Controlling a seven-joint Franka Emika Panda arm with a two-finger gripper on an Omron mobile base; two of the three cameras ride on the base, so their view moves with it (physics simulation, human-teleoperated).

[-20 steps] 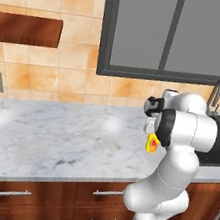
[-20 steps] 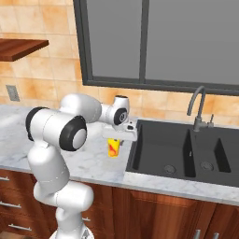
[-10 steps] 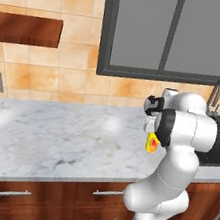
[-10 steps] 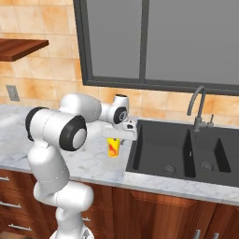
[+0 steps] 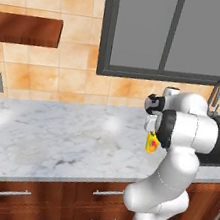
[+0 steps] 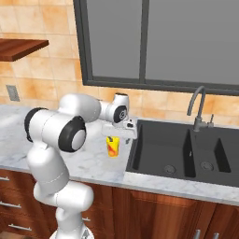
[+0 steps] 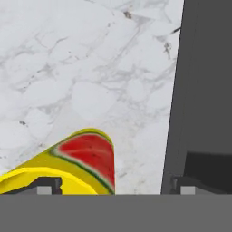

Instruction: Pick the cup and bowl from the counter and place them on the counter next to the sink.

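Hidden: cup (image 6: 112, 146) lower part cut off in hand view; arm covers its top edge in left base view.
Fingers: gripper (image 6: 114, 136) spread wide, only cup's side between, grip unclear.
Cup: upright on counter (image 6: 88, 161), just beside sink (image 6: 182, 151).
Contents: cup interior unseen; sink basin bare.

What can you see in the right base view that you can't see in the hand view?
The right base view alone takes in the faucet, the window, the wooden shelf and the sink's drains. The hand view alone brings out the watermelon slice picture on the cup, seen close up. Both show the yellow cup standing on the marble counter right beside the dark sink.
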